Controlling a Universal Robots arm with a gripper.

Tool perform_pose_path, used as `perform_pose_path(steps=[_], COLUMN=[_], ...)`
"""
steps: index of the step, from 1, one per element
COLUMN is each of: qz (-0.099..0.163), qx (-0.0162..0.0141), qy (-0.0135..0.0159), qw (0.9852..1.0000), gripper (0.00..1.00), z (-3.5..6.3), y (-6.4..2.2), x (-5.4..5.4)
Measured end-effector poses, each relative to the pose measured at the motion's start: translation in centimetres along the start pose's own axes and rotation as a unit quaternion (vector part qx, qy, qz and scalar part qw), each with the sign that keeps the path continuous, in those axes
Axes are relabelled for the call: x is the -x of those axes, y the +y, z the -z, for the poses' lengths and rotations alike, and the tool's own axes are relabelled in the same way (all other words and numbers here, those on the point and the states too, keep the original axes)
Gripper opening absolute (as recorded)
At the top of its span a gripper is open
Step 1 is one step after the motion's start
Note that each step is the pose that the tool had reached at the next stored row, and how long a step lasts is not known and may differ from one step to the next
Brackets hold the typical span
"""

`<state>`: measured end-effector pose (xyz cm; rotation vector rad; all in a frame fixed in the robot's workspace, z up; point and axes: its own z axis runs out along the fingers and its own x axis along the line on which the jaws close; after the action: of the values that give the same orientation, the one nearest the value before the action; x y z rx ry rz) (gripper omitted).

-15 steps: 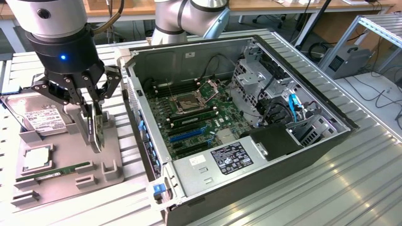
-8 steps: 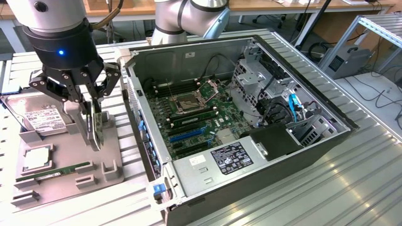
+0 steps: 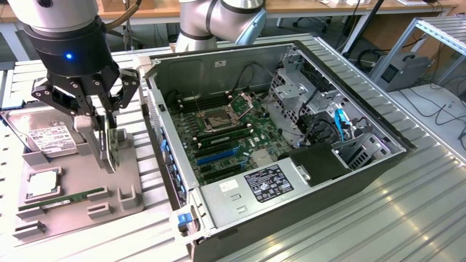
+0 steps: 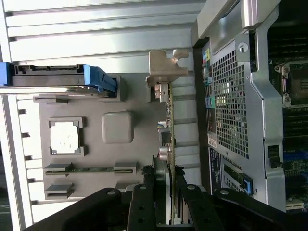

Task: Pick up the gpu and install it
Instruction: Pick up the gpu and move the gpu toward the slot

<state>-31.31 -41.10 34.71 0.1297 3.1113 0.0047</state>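
Looks like the pick-up step, with the install not yet begun. Grips the gpu (image 3: 111, 150) in the gripper (image 3: 98, 123), fingers closed on both faces of the card near its upper edge. Finds that card standing on edge at the grey holder tray (image 3: 138, 183), at nine o'clock from the open computer case (image 3: 306, 180) in the exterior view (seated in its slot or just clear of it, cannot tell). Calls, by this judgement, for a straight path out of the slot with no tilt. Calls also for squaring the card's long edge to the blue slots (image 3: 216, 157) on the motherboard (image 3: 240, 131), bracket toward the case's rear wall.

Reads as a thin, flat, rigid card: dark on one face, circuit board studded with small parts on the other, with a bright bent metal bracket (image 4: 166, 67) at one end. Likely takes a firm pinch but little bending.

Shows matte moulded plastic in the tray, with shallow pockets and upright tabs. Holds there a boxy silver hard drive (image 3: 47, 136) with a white label at ten o'clock from the gpu, a square shiny processor (image 3: 42, 183) at eight o'clock and a narrow green RAM stick (image 3: 62, 201) at seven o'clock. Shows grey sheet metal in the case, perforated in places, on a table (image 3: 407, 213) of ribbed aluminium.
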Motion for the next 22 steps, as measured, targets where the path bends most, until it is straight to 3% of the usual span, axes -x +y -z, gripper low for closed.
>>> perform_pose_path(steps=[22], qz=[0.0], qx=[0.0], qy=[0.0], qw=[1.0], gripper=[0.27], z=[1.91], y=[0.01], x=[0.1])
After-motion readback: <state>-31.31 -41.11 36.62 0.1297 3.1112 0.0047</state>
